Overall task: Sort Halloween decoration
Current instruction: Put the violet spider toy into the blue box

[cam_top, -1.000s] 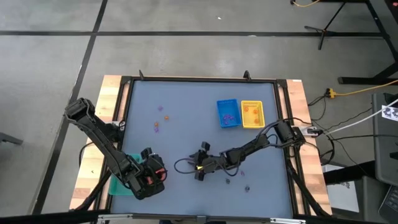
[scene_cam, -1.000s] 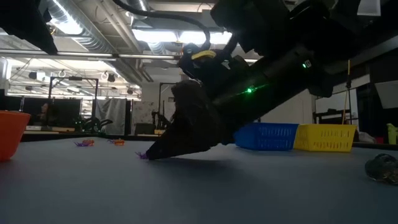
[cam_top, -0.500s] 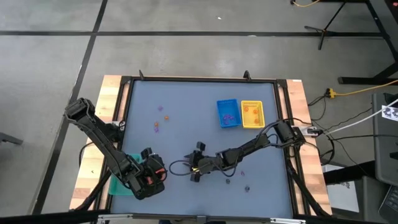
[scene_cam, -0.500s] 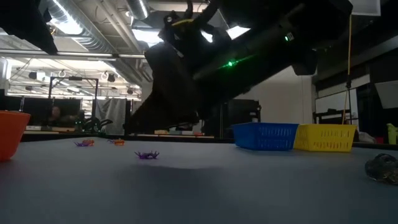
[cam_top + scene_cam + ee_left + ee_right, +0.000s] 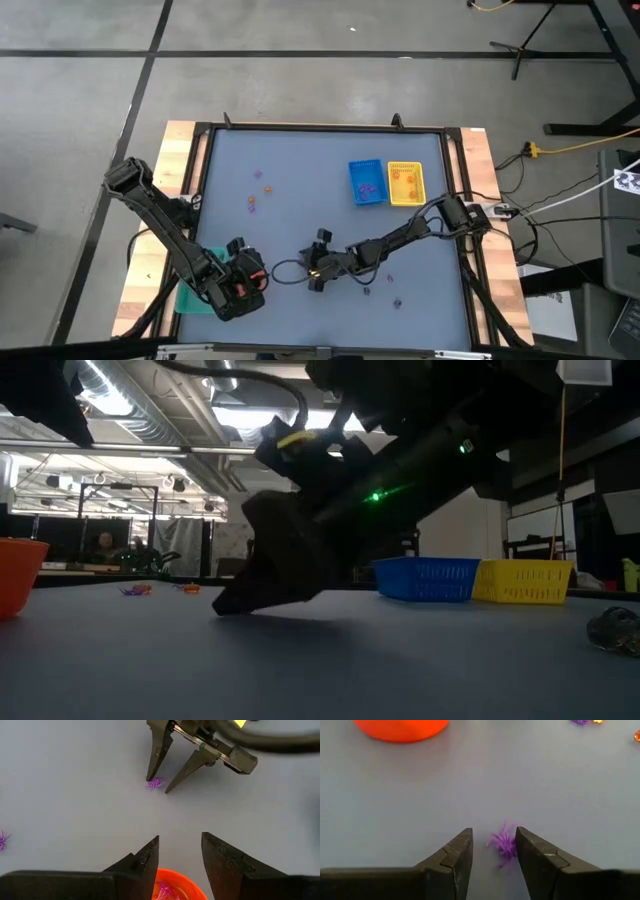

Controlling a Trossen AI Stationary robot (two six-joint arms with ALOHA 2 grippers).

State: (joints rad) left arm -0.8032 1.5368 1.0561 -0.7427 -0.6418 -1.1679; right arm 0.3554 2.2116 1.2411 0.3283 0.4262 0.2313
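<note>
Purple decoration (image 5: 504, 844) on table between open right hand (image 5: 492, 851) fingers | left hand (image 5: 179, 851) open above orange bowl (image 5: 170, 886)

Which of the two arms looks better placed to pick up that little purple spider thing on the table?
The right one. The right gripper is down at the table with its jaws open around the purple spider. The left gripper hangs over the orange bowl, farther away.

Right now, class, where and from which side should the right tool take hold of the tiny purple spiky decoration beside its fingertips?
Pinch the tiny purple spiky decoration across its central body from above: it lies flat with thin legs, nearer one finger of the open right tool.
</note>
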